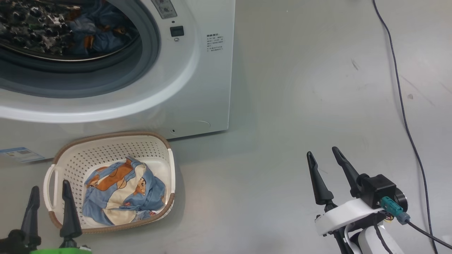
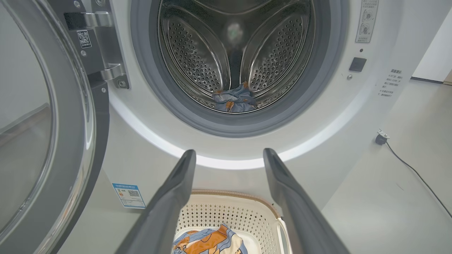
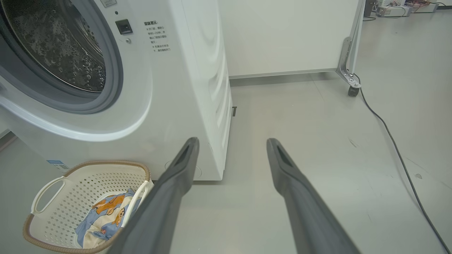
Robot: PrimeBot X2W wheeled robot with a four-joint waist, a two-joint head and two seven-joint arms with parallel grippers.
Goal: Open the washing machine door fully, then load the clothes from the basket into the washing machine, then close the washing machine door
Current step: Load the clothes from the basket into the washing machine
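Nearest, the left gripper [image 1: 50, 187] has its two dark fingers moderately parted and empty, and in the head view they overlap the near left edge of the basket [image 1: 112, 135]. Well off to the right, the right gripper [image 1: 322, 151] is likewise spread and holds nothing, with bare grey floor [image 1: 282, 116] on every side of it.

The basket stands on the floor just before the washing machine [image 1: 197, 88], at about the middle of its front; whether its far rim touches the panel cannot be told. Inside lie the clothes [image 1: 120, 190], a crumpled blue and beige bundle against the near right wall, leaving the far right of the basket bottom bare.

Beyond, the washing machine door [image 2: 42, 141] is swung out on its hinge to the left, so the round mouth ringed by the grey gasket [image 2: 226, 124] is unobstructed. A blue garment [image 2: 235, 100] rests low in the drum [image 2: 197, 53]. A blue sticker [image 2: 129, 195] sits low on the front, left of the basket.

Right of the machine's corner the floor runs wide and open, crossed at the far right by a dark cable [image 1: 399, 88].
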